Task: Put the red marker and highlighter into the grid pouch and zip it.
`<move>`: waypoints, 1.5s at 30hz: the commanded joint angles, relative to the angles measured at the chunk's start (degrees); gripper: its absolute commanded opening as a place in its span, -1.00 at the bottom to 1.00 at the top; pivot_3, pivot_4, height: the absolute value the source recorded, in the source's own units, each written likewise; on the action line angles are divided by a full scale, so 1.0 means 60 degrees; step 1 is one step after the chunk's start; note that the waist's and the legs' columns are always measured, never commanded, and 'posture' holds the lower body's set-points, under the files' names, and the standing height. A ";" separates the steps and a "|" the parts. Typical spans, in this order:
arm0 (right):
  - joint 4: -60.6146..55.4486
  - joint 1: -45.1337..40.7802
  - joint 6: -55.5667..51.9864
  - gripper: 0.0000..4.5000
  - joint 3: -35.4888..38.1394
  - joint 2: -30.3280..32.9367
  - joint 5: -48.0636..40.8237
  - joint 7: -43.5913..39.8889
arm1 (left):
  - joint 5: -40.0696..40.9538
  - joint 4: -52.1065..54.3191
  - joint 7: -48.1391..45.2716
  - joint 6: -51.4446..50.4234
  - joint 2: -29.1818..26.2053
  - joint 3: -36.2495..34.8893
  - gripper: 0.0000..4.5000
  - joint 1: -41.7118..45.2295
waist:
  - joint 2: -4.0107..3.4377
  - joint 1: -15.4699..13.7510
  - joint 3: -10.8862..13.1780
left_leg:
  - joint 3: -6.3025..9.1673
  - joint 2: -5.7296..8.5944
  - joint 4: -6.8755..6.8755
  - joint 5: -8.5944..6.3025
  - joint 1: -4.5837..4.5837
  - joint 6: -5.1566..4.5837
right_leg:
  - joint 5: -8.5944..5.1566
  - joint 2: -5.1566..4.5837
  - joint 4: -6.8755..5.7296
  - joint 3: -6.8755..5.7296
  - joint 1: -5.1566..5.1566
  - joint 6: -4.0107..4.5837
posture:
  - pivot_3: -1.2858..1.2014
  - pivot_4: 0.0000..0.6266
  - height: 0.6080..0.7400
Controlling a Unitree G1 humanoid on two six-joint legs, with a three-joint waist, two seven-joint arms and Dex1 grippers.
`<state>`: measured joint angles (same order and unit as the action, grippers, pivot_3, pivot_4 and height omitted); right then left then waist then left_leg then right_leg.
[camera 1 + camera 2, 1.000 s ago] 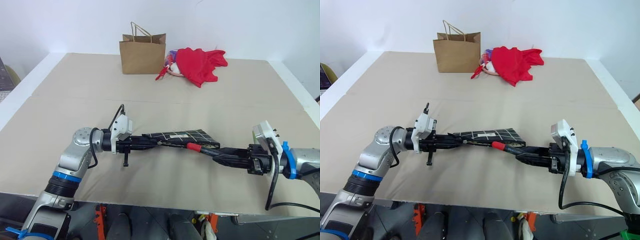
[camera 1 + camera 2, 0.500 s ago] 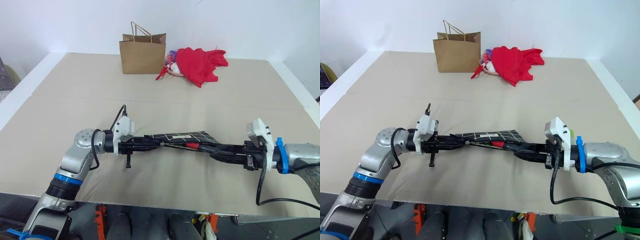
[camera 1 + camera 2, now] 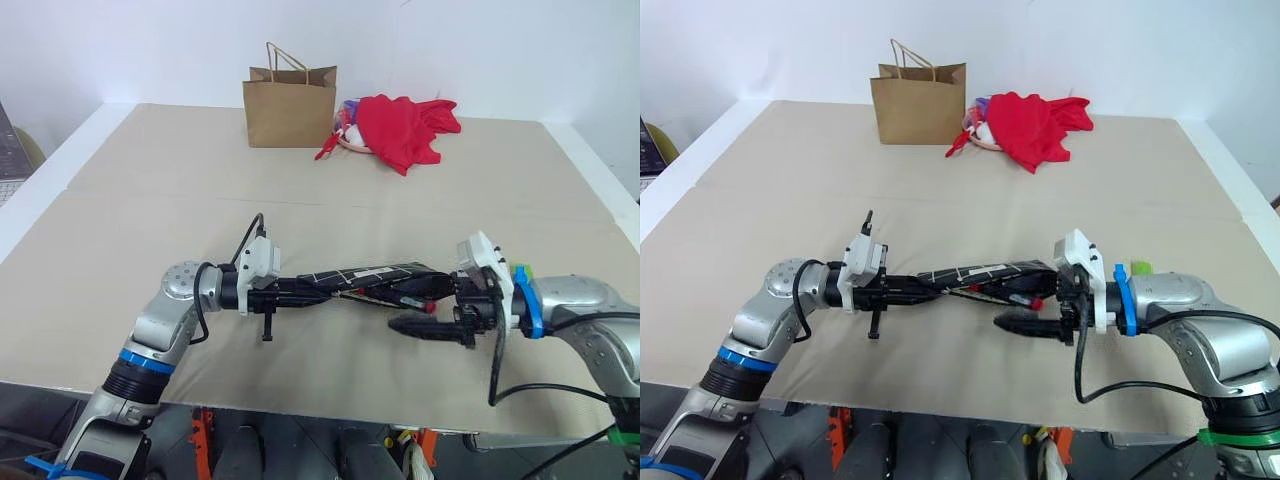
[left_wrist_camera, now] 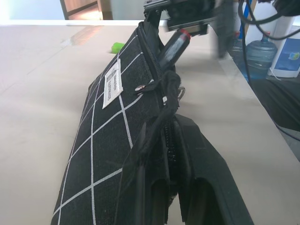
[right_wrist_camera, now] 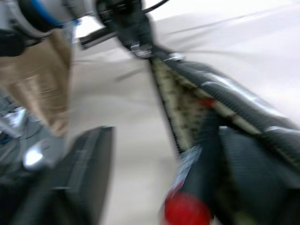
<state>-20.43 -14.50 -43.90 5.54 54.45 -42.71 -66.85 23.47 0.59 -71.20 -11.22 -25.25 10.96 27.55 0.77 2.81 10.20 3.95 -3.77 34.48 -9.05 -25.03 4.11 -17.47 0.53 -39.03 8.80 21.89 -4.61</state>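
Matt woven-cloth grid pouch (image 4: 108, 136); brown paper bag (image 3: 290, 105); crumpled red cloth (image 3: 405, 128).

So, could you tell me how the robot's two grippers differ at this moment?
The left gripper is shut on one end of the grid pouch and holds it up, while the right gripper stands open and grips nothing. The left gripper's fingers pinch together; the right gripper's fingers are spread beside the red marker, which sticks out of the pouch's mouth. Both meet at the pouch from opposite ends.
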 commanded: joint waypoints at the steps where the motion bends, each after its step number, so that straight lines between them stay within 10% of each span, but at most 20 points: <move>1: -0.0049 0.0296 -0.0468 0.98 0.1199 0.0493 -0.0818 -0.0362 | 0.0105 0.0291 0.0025 0.0061 -0.0060 -0.0154 -1.00 -0.0034 | 0.0000 -0.0004 0.0000 | 0.0000 0.0000 0.0000 0.0000 0.0000 0.0000 | 0.0000 0.0000 0.0000 0.0000 0.0000 0.0000 | 0.03 -0.52 1.00; 9: 0.2670 0.1668 0.0402 0.98 0.3964 0.0009 0.0412 0.1671 | 0.0070 0.0018 -0.0040 0.0113 -0.0268 -0.0285 -1.00 0.0027 | 0.0021 -0.0011 -0.0010 | 0.0000 0.0004 0.0012 0.0000 0.0005 -0.0001 | 0.0005 -0.0002 0.0000 -0.0001 -0.0010 -0.0001 | 0.03 -0.52 1.00; 26: 0.2934 0.2540 0.1791 0.98 0.4058 -0.3518 0.3478 0.7777 | 0.0037 -0.0032 -0.0075 0.0113 -0.0235 -0.0231 -1.00 0.0179 | -0.0015 0.0088 -0.0023 | 0.0003 0.0007 0.0002 0.0004 0.0014 -0.0003 | 0.0007 -0.0002 -0.0009 0.0000 -0.0011 0.0004 | 0.03 -0.52 1.00; 28: 0.2905 0.2605 0.1864 0.74 0.3944 -0.3574 0.3725 0.8067 | 0.0036 -0.0029 -0.0076 0.0112 -0.0238 -0.0243 -1.00 0.0192 | -0.0012 0.0090 -0.0025 | 0.0004 0.0007 0.0002 0.0004 0.0024 -0.0004 | 0.0008 -0.0002 -0.0009 0.0000 -0.0020 0.0006 | 0.03 -0.52 1.00; 35: 0.2250 0.2918 0.1590 -0.46 0.3296 -0.3489 0.3883 0.7937 | -0.0002 -0.0070 -0.0047 0.0166 -0.0237 -0.0268 -1.00 0.0170 | -0.0002 0.0026 -0.0029 | 0.0004 0.0009 0.0007 0.0005 0.0069 -0.0003 | -0.0001 -0.0003 -0.0003 0.0001 -0.0084 0.0014 | 0.03 -0.52 1.00; 45: 0.1036 0.0835 0.1840 -0.50 0.3308 -0.1367 0.0982 0.3109 | -0.0033 -0.0071 -0.0189 0.0147 -0.0262 -0.0216 -1.00 0.0197 | -0.0056 0.0272 -0.0001 | 0.0003 0.0010 -0.0007 0.0005 0.0073 -0.0005 | -0.0001 -0.0002 -0.0005 0.0007 -0.0080 0.0004 | 0.03 -0.52 1.00</move>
<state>-10.75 -8.50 -32.33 23.74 44.40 -32.52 -43.08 22.88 -0.98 -71.92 -11.12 -26.37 10.45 27.73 0.44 4.45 10.19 4.01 -3.72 34.43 -9.02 -24.58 4.08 -17.49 0.55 -39.06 8.81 21.39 -4.57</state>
